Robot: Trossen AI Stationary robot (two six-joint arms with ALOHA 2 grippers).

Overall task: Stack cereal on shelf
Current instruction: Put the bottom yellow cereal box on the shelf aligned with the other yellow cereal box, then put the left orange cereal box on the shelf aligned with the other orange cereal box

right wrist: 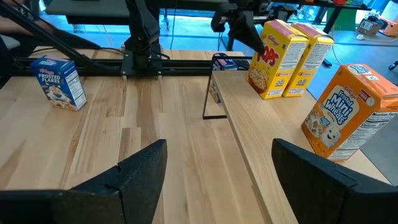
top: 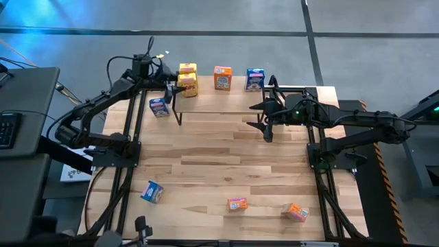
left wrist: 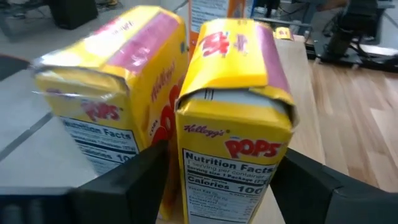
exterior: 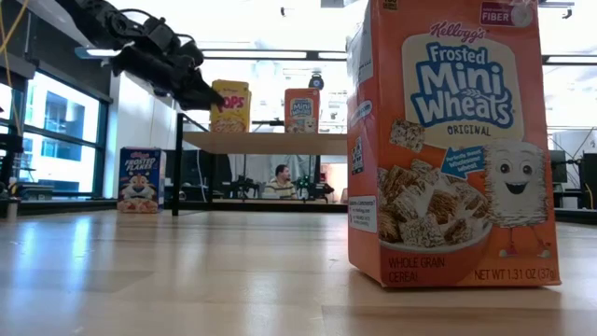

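The shelf [top: 219, 101] stands at the table's far side. Two yellow boxes [top: 188, 79], an orange box [top: 222, 77] and a blue box [top: 255, 79] stand upright on it. My left gripper [left wrist: 221, 168] is open at the shelf's left end, with a finger on each side of the nearer yellow box [left wrist: 233, 143]. My right gripper [right wrist: 217, 168] is open and holds nothing; it hovers over the shelf's right end [top: 264, 118]. A blue box [top: 159, 106] stands on the table beside the shelf. A blue box [top: 152, 191] and two orange boxes [top: 237, 204] [top: 296, 212] sit near the table's near edge. My left gripper comes level from the table's left, its fingers [left wrist: 134, 177] on either side of the nearer yellow box's lower part [left wrist: 224, 180]. The box stands upright on the shelf. I cannot tell whether the fingers touch it.
The shelf's thin black legs [top: 180, 115] stand on the tabletop. The second yellow box [left wrist: 106, 93] stands close beside the one between my left fingers. In the low view an orange box [exterior: 448, 140] fills the foreground, and a person [exterior: 280, 182] sits in the room beyond.
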